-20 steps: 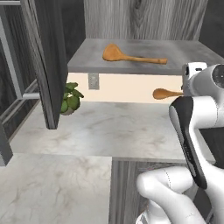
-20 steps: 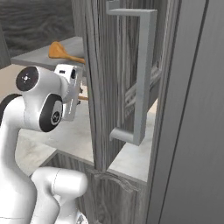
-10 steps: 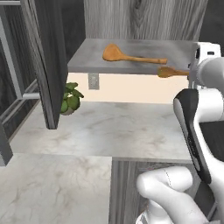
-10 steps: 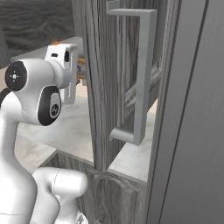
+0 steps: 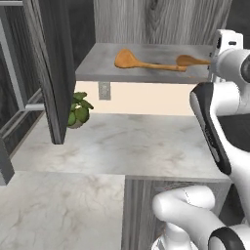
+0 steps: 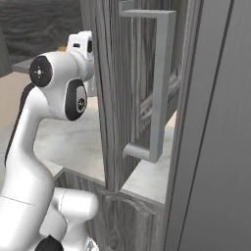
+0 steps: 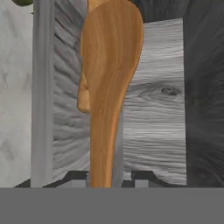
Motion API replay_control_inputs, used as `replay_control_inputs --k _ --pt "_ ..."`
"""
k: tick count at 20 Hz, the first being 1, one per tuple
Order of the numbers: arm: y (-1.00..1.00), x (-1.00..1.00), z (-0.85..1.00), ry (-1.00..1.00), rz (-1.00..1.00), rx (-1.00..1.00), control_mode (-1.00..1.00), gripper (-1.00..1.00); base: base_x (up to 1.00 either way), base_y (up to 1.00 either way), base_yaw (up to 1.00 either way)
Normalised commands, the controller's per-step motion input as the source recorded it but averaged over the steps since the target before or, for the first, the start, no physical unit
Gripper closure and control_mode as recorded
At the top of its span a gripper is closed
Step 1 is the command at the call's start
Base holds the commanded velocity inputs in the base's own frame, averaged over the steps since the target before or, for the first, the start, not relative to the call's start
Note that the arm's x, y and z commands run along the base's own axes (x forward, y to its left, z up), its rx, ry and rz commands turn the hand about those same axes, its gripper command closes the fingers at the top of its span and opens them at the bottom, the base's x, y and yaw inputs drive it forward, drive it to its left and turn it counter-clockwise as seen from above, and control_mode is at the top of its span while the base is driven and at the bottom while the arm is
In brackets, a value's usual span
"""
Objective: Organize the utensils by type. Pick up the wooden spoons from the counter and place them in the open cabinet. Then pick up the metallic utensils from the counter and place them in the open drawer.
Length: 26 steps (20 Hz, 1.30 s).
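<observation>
Left base view: at the far left we see the open dark door [image 5: 51, 68] of the wall cabinet [image 5: 161, 19], and just beyond its lower edge a small green plant [image 5: 78, 108] standing on the pale marbled surface [image 5: 127, 146]. Above the surface, the cabinet's flat grey shelf [image 5: 97, 68] carries one orange-brown wooden spoon [image 5: 141, 61], lying flat with its oval bowl to the left and its thin handle running right. Just beside that handle's end we see a second wooden spoon [image 5: 191, 60], its bowl over the shelf's right part and its handle reaching right to the white arm [image 5: 215, 107], which rises along the right side of the picture.

Right base view: the arm stands at the left, its hand raised beside the edge of a grey wood-grain door [image 6: 115, 93] that bears a long metal bar handle [image 6: 159, 83]; a strip of surface shows below.

Hand view: at the left we see a pale vertical bar [image 7: 42, 92], then the held spoon [image 7: 109, 83] running up the middle, bowl at the top, over the grey shelf. The tool [image 7: 105, 177] is narrowed onto its handle, one dark fingertip [image 7: 76, 176] at each side. Behind the spoon's left edge peeks part of the other spoon. The dark cabinet interior lies at the right.
</observation>
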Motion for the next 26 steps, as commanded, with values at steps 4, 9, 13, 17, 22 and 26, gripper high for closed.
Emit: replay_control_inputs --k 4,9,13,17,22,26 --pt "-0.34 0.49 0.16 0.15 0.00 0.00 -1.00 1.00 0.00 0.00 0.00" --pt "-0.36 0.48 0.01 0.03 0.04 0.00 -1.00 1.00 0.00 0.00 0.00" --pt "-0.29 0.45 -0.03 0.03 0.07 0.00 -1.00 1.00 0.00 0.00 0.00" --pt "-0.26 0.27 -0.20 0.06 0.12 0.00 -1.00 1.00 0.00 0.00 0.00" --pt "-0.17 0.25 -0.16 0.06 0.13 0.00 -1.00 1.00 0.00 0.00 0.00" --pt "-0.06 0.26 -0.07 0.00 0.11 -0.01 -1.00 1.00 0.00 0.00 0.00"
